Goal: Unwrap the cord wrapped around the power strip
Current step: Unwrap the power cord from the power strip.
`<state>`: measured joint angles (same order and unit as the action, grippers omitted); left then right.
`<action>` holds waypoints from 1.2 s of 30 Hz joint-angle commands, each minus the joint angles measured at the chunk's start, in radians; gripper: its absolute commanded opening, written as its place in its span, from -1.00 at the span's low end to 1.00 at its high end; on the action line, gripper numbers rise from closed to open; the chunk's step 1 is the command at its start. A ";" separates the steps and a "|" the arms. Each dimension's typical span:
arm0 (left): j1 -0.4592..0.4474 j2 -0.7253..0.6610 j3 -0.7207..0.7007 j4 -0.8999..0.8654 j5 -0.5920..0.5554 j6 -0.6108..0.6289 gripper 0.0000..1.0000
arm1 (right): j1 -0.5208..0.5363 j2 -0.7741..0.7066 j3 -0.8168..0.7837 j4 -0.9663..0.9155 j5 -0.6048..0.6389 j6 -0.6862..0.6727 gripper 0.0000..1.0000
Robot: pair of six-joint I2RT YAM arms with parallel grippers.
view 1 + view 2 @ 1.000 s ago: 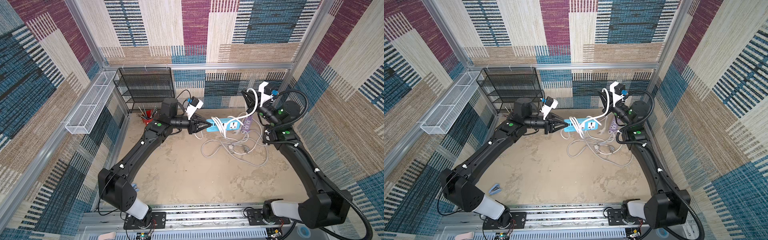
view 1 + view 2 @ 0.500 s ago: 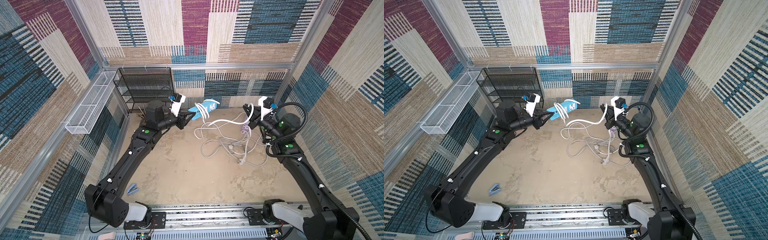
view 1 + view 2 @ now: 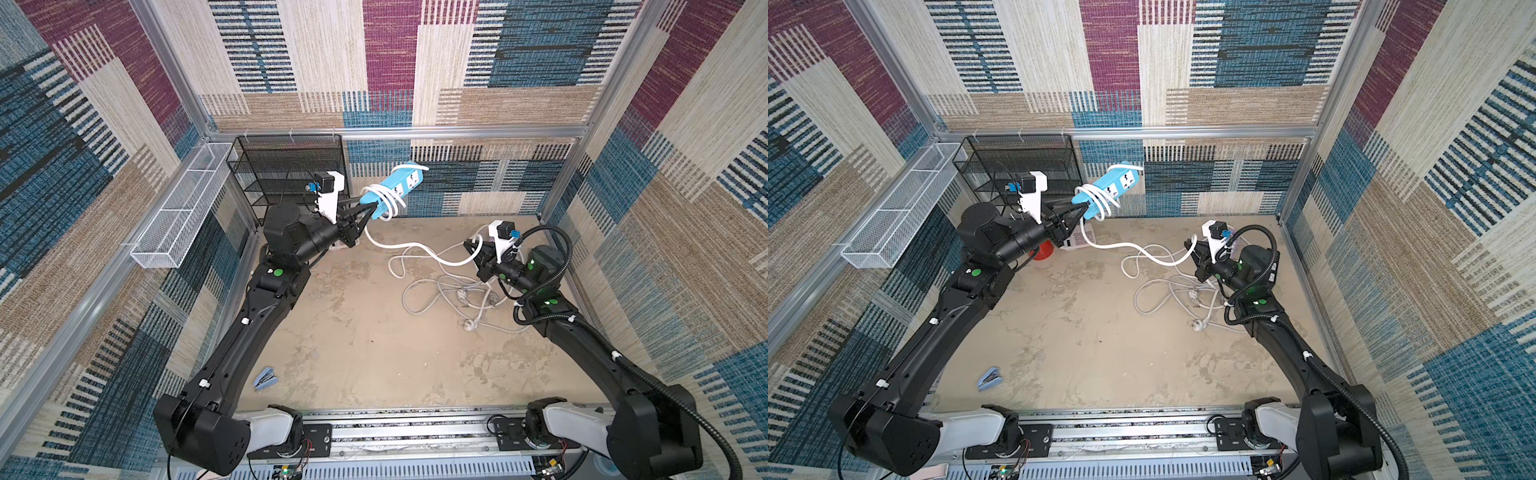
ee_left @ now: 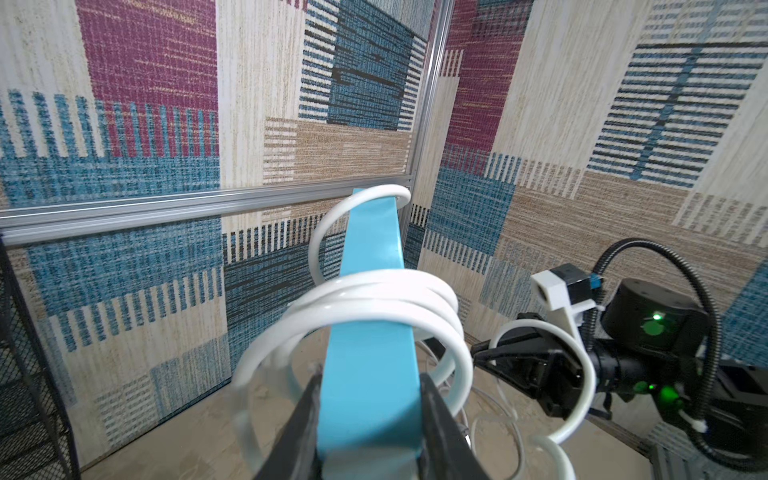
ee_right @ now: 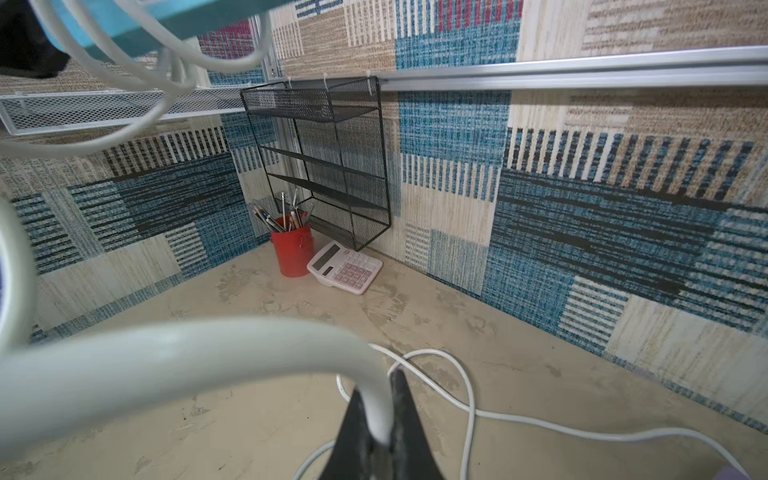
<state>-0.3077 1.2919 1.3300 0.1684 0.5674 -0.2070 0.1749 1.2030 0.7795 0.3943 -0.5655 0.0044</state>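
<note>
Patterned carpet panels wall in a sandy table [image 3: 374,345]. A black mesh shelf [image 3: 286,174], a red pen cup [image 5: 293,253] and a calculator [image 5: 345,268] sit in its far left corner, and a small blue stapler [image 3: 266,379] lies near my left arm's base. My left claw [image 3: 369,208] is clenched on one end of the blue power strip [image 3: 401,183], holding it clear of the table, tilted with its free end toward the back wall. Several loops of the white cord [image 4: 374,307] circle the strip just beyond my fingers, with one more near its far end. From there the cord hangs down and runs across to my right claw [image 3: 472,250], which is pinched on it above a tangle of pale cable [image 3: 436,291] on the table.
</note>
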 commanded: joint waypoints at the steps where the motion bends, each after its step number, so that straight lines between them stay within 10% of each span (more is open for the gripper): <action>1: -0.001 -0.009 0.018 0.147 0.132 -0.097 -1.00 | 0.001 0.036 -0.010 0.106 0.007 0.029 -1.00; 16: -0.059 0.047 0.081 0.241 0.483 -0.267 -1.00 | -0.011 0.227 0.058 0.238 0.047 0.040 -1.00; 26: -0.178 0.136 0.161 -0.154 0.591 0.015 -1.00 | -0.065 0.184 0.176 0.167 0.103 0.020 -1.00; 36: -0.180 0.150 0.150 -0.137 0.597 0.016 -1.00 | -0.151 0.108 0.235 0.075 0.129 -0.004 -1.00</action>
<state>-0.4973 1.4666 1.4822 0.0307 1.1790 -0.2577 0.0360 1.3212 1.0180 0.4896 -0.4496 0.0059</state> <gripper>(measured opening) 0.334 0.094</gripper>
